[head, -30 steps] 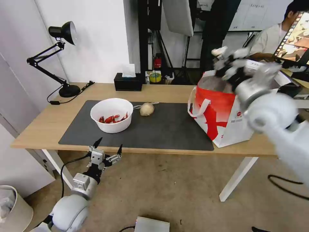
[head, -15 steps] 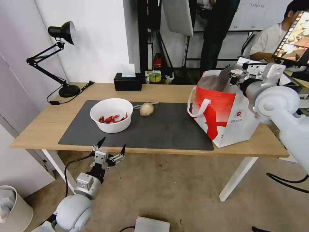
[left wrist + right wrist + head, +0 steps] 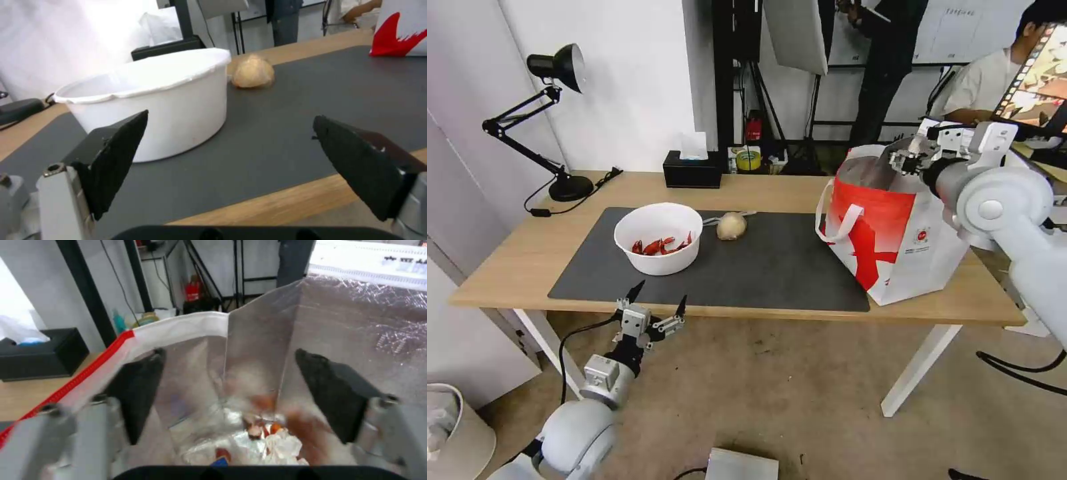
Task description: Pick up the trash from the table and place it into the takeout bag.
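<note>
On the dark mat of the table (image 3: pixel 514 267) stand a white bowl (image 3: pixel 658 238) with red crayfish shells and a beige lump (image 3: pixel 732 225) just to its right. The red-and-white takeout bag (image 3: pixel 894 230) stands at the table's right end. My right gripper (image 3: pixel 903 159) hangs open over its mouth. The right wrist view looks between the open right gripper (image 3: pixel 230 353) into the foil lining, where white and red trash (image 3: pixel 267 436) lies at the bottom. My left gripper (image 3: pixel 662 295) is open below the table's front edge, facing the bowl (image 3: pixel 155 96) and the lump (image 3: pixel 253 71).
A black desk lamp (image 3: pixel 557 127) stands at the table's back left, and a black tissue box (image 3: pixel 692 170) sits at the back middle. A white bin (image 3: pixel 454 427) stands on the floor at lower left. A monitor (image 3: pixel 1037 73) is behind the bag.
My right arm has swung down and slightly right and settled, gripper open, at the bag's mouth. The left gripper has shifted slightly right. Bowl and lump have not moved.
</note>
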You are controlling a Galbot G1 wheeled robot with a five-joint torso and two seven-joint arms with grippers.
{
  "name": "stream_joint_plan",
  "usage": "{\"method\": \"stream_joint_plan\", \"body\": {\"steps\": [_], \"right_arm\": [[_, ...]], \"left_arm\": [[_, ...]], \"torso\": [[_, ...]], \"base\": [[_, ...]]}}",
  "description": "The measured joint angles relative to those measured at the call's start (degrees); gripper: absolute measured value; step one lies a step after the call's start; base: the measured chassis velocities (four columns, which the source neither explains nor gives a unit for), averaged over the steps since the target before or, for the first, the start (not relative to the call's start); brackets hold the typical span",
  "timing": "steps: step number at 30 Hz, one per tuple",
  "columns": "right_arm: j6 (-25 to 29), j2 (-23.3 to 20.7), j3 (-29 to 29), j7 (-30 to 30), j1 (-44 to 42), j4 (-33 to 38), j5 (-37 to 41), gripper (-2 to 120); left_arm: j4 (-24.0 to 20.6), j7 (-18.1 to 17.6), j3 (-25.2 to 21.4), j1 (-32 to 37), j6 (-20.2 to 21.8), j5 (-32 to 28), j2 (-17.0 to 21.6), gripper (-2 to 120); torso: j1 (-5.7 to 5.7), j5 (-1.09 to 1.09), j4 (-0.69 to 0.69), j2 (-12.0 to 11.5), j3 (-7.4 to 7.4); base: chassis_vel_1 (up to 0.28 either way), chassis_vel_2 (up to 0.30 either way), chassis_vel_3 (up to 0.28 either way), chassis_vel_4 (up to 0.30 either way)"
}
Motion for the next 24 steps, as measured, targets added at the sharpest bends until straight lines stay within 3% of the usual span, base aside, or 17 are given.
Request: {"method": "stream_joint_plan", "body": {"steps": [5,7,12,17,19,24], "right_arm": [[2.1,-0.4,0.2,-3.7,-0.5,0.7,-2.2,92],[8.7,-0.5,0.4,-8.6,-1.0,1.5,-3.3,99],[15.2,-0.7,0.4,-14.1,-1.7,4.6,-4.4,100],[17.8,-1.9,-0.3,-17.4,-4.5,9.6,-5.4,100],[19.3,-4.0,0.3,-20.0,-10.7,15.6,-8.0,100],[22.2,-7.7,1.6,-21.1,-21.6,22.8,-13.5,100]], "left_arm": [[-0.1,0.0,0.1,0.0,0.0,0.0,-0.1,100],[-0.1,-0.1,0.0,-0.1,0.0,0.0,0.0,100],[-0.4,-0.2,-0.4,-0.2,0.0,-0.2,0.2,100],[-0.7,-0.2,-1.0,0.1,0.0,-0.9,0.2,100],[-0.8,-0.2,-1.6,0.5,0.0,-1.0,0.2,100],[-1.2,-0.2,-2.3,1.1,-0.1,-1.0,0.1,100]], "torso": [[0.00,0.00,0.00,0.0,0.00],[0.00,0.00,-0.01,0.0,0.00],[0.00,-0.01,0.00,0.0,0.00],[0.00,-0.01,0.01,0.0,0.00],[0.00,0.00,0.01,0.0,0.00],[-0.01,0.00,-0.01,0.0,-0.01]], "base": [[0.000,0.000,0.000,0.000],[0.000,0.000,0.000,0.000],[0.000,0.000,0.000,0.000],[0.000,0.000,0.000,0.000],[0.000,0.000,0.000,0.000],[0.000,0.000,0.000,0.000]]}}
